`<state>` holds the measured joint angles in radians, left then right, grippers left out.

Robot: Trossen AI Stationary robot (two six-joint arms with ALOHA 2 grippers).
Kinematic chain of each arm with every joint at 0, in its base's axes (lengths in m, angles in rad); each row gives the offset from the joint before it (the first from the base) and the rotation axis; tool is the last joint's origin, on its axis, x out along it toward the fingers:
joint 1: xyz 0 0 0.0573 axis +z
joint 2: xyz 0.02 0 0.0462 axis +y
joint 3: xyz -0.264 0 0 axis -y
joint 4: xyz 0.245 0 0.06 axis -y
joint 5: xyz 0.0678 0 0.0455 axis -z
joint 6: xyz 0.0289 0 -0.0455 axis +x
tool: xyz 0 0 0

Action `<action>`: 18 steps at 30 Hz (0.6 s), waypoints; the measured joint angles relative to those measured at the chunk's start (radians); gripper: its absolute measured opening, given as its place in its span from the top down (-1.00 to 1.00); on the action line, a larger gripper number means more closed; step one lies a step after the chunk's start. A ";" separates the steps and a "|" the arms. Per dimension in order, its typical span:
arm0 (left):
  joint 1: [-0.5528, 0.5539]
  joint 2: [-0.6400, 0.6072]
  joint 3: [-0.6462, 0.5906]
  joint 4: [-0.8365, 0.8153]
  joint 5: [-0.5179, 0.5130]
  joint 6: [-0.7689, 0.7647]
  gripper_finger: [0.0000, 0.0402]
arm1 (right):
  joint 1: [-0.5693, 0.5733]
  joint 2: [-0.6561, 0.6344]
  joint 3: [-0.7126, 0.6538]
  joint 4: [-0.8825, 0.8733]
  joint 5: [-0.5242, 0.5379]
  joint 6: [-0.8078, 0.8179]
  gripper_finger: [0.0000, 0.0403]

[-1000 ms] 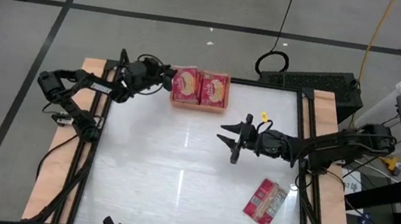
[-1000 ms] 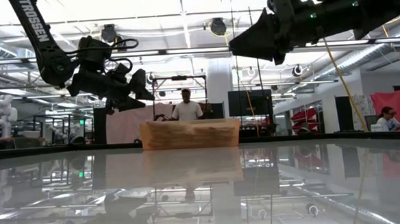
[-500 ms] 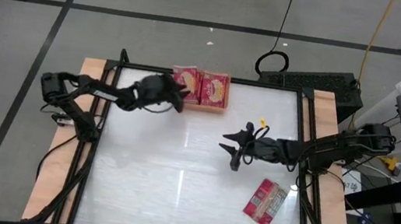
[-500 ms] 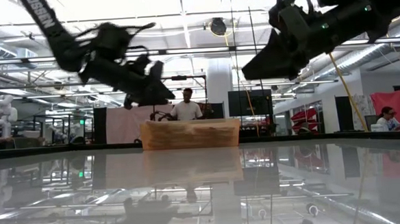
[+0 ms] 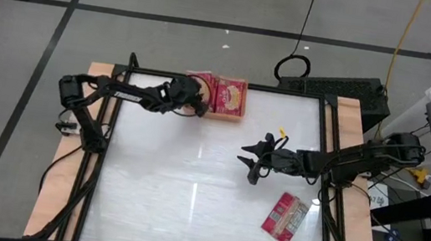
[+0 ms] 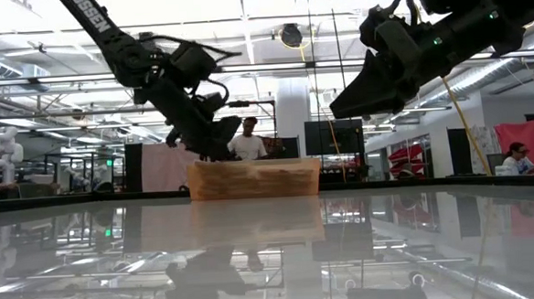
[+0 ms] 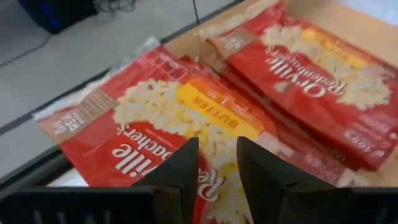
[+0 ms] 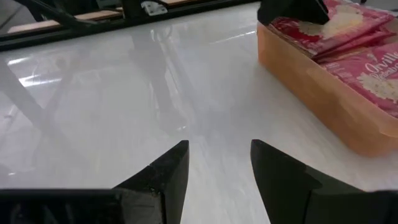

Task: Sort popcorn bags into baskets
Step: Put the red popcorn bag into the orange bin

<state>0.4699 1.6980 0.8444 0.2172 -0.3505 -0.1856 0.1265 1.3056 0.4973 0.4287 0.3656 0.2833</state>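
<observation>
The orange tray point(image 5: 229, 117) stands at the table's far edge and holds two side-by-side stacks of red popcorn packets, picture side up point(image 7: 186, 106) point(image 7: 317, 56). The left stack's top packet overhangs the tray's left rim. My left gripper point(image 5: 195, 103) is down at that left stack, fingers pointing down and slanting right, with a narrow gap between them point(image 7: 217, 168). My right gripper point(image 5: 248, 164) hangs open above bare table right of centre, pointing left point(image 8: 217, 162). Another packet point(image 5: 285, 217) lies flat near the right edge. My left gripper comes at the left stack's top packet point(image 7: 211, 134) from above, slanting from the table's left. I cannot tell whether its fingertips touch the packet.
The tray's long wall point(image 6: 255, 179) faces the near side. Bare white tabletop lies between the tray, my right gripper and the loose packet. Black rails run along both table sides. A person stands in the room beyond the tray.
My left gripper has swung from beyond the tray's left end toward the right and come down over the left stack. My right gripper has drifted a little toward the near edge. The packets have kept their places.
</observation>
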 joint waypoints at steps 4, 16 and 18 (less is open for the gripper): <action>0.013 0.012 0.000 -0.028 0.053 0.047 0.45 | 0.000 0.000 0.000 -0.009 -0.001 0.003 0.18; 0.004 -0.080 -0.001 -0.093 0.062 0.178 0.45 | 0.000 0.000 0.000 -0.023 -0.002 0.006 0.18; -0.001 -0.120 -0.001 -0.122 0.062 0.168 0.45 | 0.000 0.000 0.000 -0.032 -0.010 0.029 0.18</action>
<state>0.4690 1.5785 0.8436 0.0948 -0.2886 -0.0173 0.1265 1.3056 0.4973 0.3962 0.3561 0.3126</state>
